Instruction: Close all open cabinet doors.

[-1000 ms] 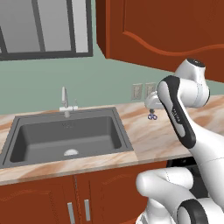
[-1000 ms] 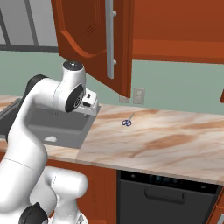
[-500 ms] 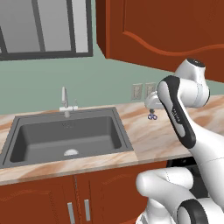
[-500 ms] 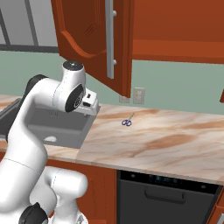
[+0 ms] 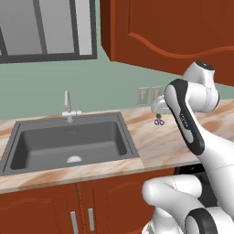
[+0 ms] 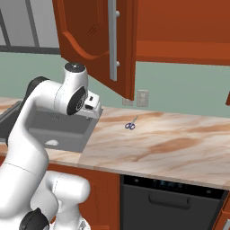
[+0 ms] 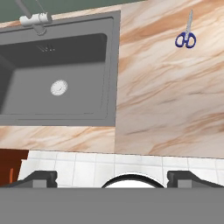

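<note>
Reddish-brown cabinet doors [image 6: 96,42], peach-veined marble counter [image 7: 170,100], dark grey sink [image 7: 57,74], blue-handled scissors [image 7: 186,36].

- The white arm rises from the base, folds at a dark elbow joint, and carries its hand out above the marbled counter [image 6: 170,143], just to the right of the sink [image 7: 57,70].
- The wrist is bent so the hand points straight down at the counter's front edge.
- The gripper [image 7: 111,177] hangs well above the counter, touching nothing.
- Its two dark fingertips [image 7: 39,177] stand far apart, jaws spread wide with nothing between them.
- In the right base view the gripper [image 6: 95,108] sits beside the rounded wrist housing.
</note>
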